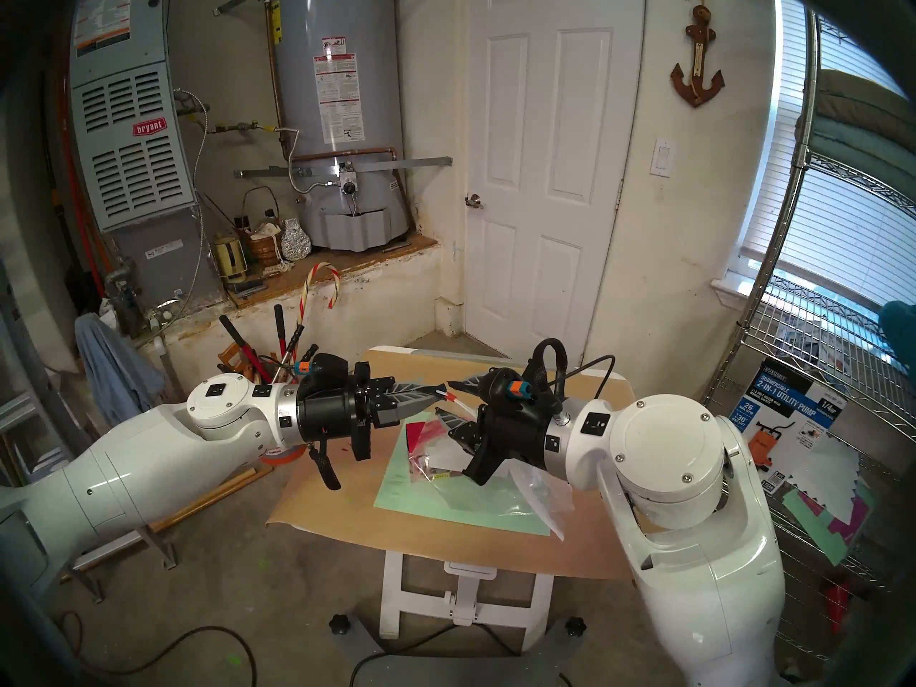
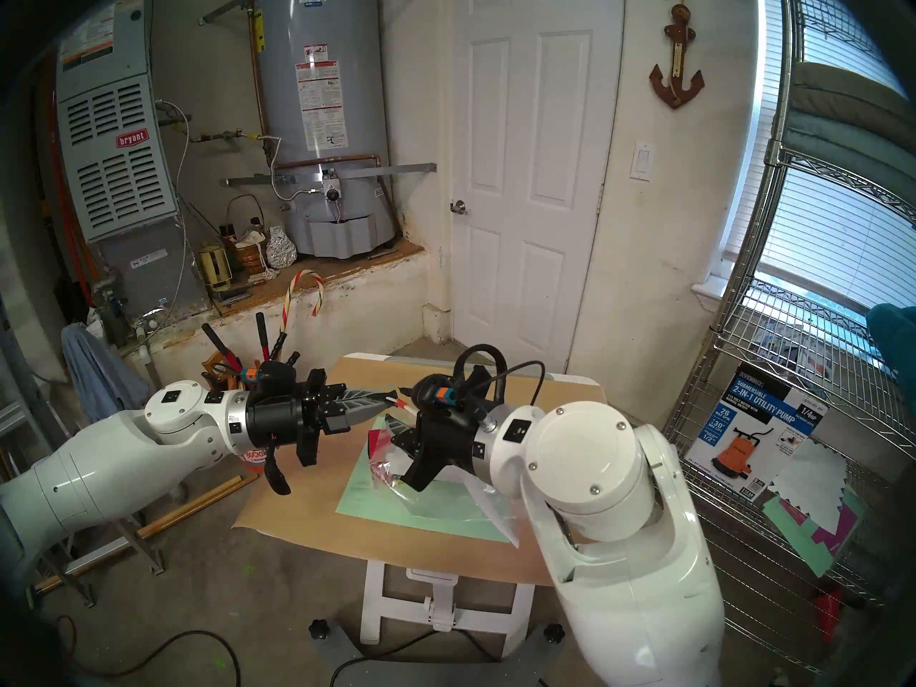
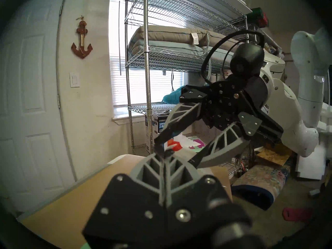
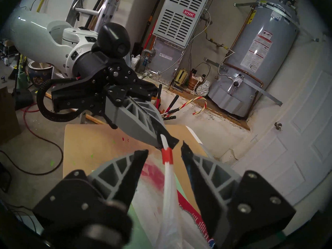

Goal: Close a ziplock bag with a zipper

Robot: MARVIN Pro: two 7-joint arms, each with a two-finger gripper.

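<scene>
The clear ziplock bag hangs over the green sheet, lifted by one end of its zipper, a narrow white strip. My left gripper is shut on the tip of that strip, and the pinch shows in the right wrist view at the left gripper. The red slider tab sits on the strip just below the pinch. My right gripper is open, one fingertip on each side of the slider and neither touching it. The slider also shows in the left wrist view, just past the left gripper.
A green sheet lies on the brown paper covering the small table. A flat red printed piece shows at the bag. A wire shelf stands to the right and a bucket of tools to the left.
</scene>
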